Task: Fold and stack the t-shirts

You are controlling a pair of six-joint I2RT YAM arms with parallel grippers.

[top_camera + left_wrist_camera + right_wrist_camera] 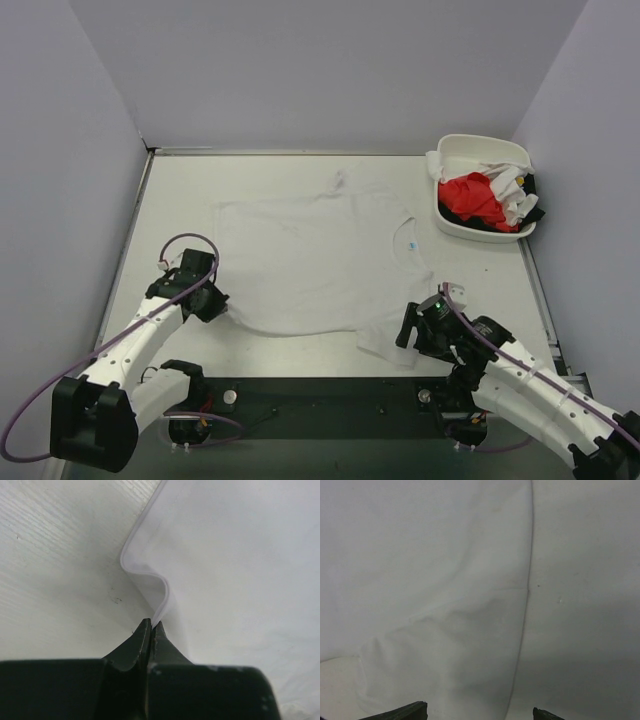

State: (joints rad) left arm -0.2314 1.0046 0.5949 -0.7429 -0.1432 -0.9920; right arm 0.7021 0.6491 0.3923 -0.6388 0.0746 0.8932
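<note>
**Top view.** Your white t-shirt [320,260] lay spread flat across the middle of the bench [180,190]. Its neck and small blue label [411,245] pointed to the right and its hem to the left. One sleeve reached toward the far edge and the other toward the near edge.

Your left tool [215,303] sat at the near-left corner of the hem. Your right tool [410,330] sat low over the near sleeve.

A white tub [480,146] stood at the far right corner, apart from the spread shirt. It held a red t-shirt [470,200], other white t-shirts [505,185] and some dark cloth, all bunched together.

**Left wrist view.** The black fingertips [142,635] were pressed together on the shirt's edge. The cloth rose in a small curled ridge just ahead of them, with bare bench to the left.

**Right wrist view.** Only the two finger ends showed, at the bottom corners and set wide apart. Nothing lay between them but white cloth below, and the shirt's outer edge ran down just right of the middle of the picture, with bare bench to its right.
</note>
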